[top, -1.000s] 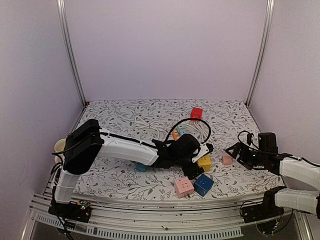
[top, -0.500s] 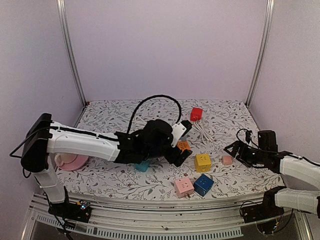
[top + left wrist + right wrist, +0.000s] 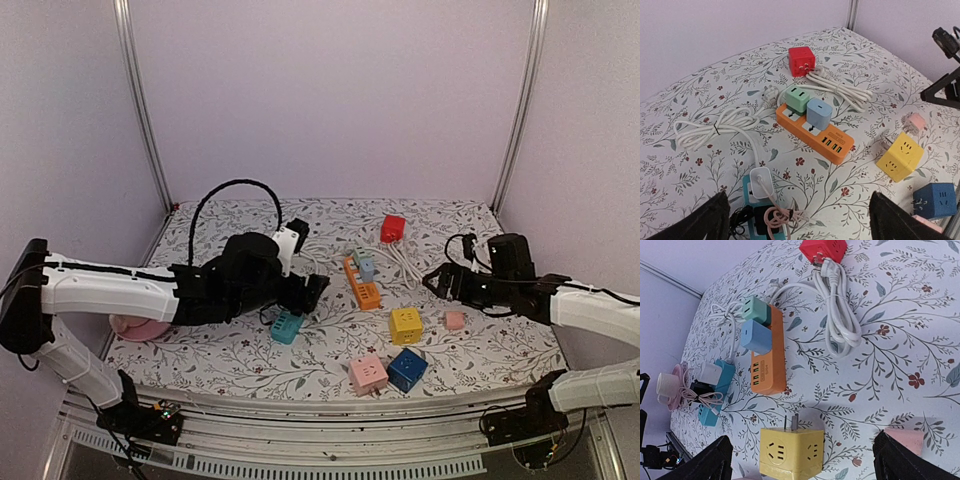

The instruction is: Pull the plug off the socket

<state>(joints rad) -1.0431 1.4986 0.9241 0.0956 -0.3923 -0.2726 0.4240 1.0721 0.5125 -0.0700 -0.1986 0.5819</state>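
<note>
An orange power strip (image 3: 362, 284) lies mid-table with a green plug (image 3: 798, 98) and a blue plug (image 3: 818, 113) in its sockets; it also shows in the right wrist view (image 3: 767, 365). A teal power strip (image 3: 287, 325) holds a white plug (image 3: 762, 182) and a black plug (image 3: 762, 222) with a pink cable. My left gripper (image 3: 308, 290) is open and empty, just above and beside the teal strip. My right gripper (image 3: 437, 281) is open and empty, right of the orange strip, above the yellow cube (image 3: 792, 452).
A red cube socket (image 3: 393, 228) with a coiled white cable (image 3: 840, 315) lies at the back. Yellow (image 3: 405, 325), pink (image 3: 368, 374) and blue (image 3: 407, 368) cubes sit near the front, with a small pink adapter (image 3: 455, 320). A pink plate with a cup (image 3: 135, 325) is at the left.
My left arm has swung left and back from the yellow cube to the teal strip, uncovering the orange strip. My right gripper has moved left toward the centre.
</note>
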